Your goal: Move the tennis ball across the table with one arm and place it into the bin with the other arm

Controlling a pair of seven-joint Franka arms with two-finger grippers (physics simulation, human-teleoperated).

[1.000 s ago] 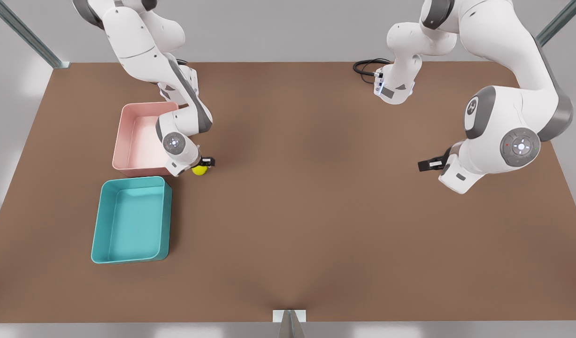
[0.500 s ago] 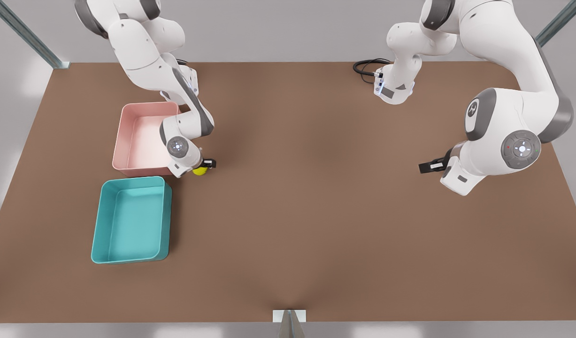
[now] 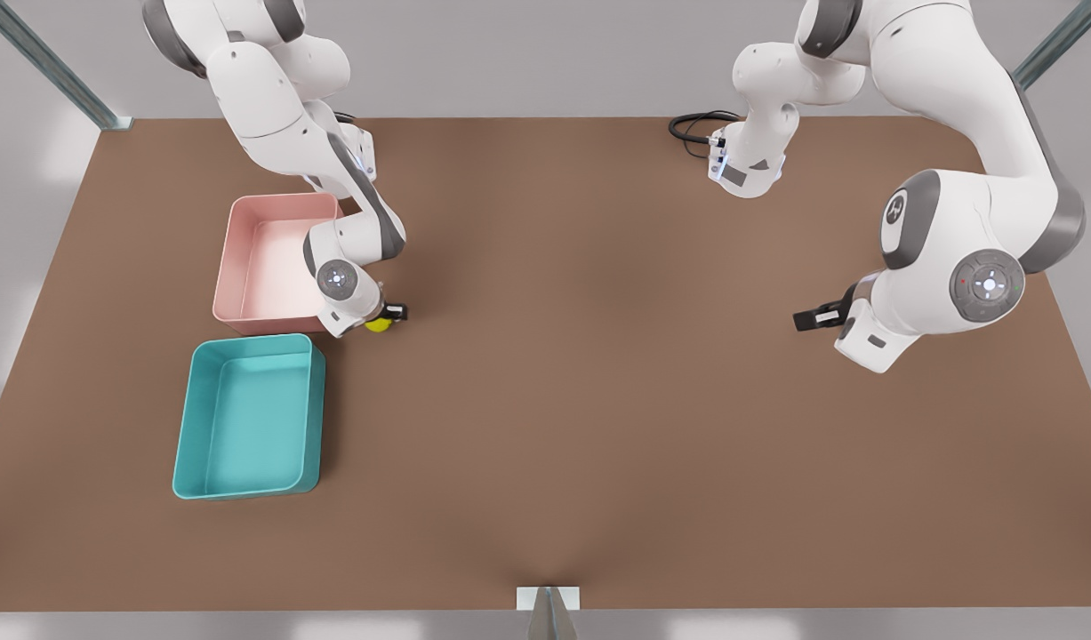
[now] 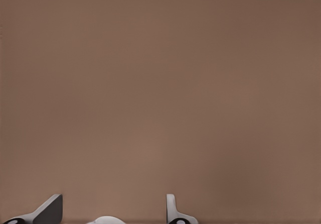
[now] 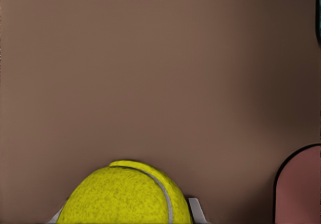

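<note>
**While the ball sat gripped beside the pink tub, little moved**

As compared with half a second before, the scene had barely altered: the right gripper kept its place over the tennis ball, and the upper links of that arm had only settled a shade. A second before, the arm's elbow had stood a little differently and the ball had shown slightly more from under the wrist. Judged from that, the closing-in was over and the grasp was being secured; no lift had begun.

The ball lay on the worktop, just off the near corner of the pink tub and above the upper right corner of the bin as the front view has it. In the right wrist view the tennis ball sat between pale fingertips, which pressed at either flank, so the gripper appeared closed on it. The pink tub's rounded edge showed close by.

Right arm pose: folded down steeply from its base, wrist low, gripper pointing at the worktop.

The left gripper hung idle well apart on the front view's right, held low and level, pointing toward the middle. In the left wrist view its fingers stood spread over bare worktop with nothing between them.

Remaining, as judged: raise the ball, carry it the short way to the bin, release.
</note>
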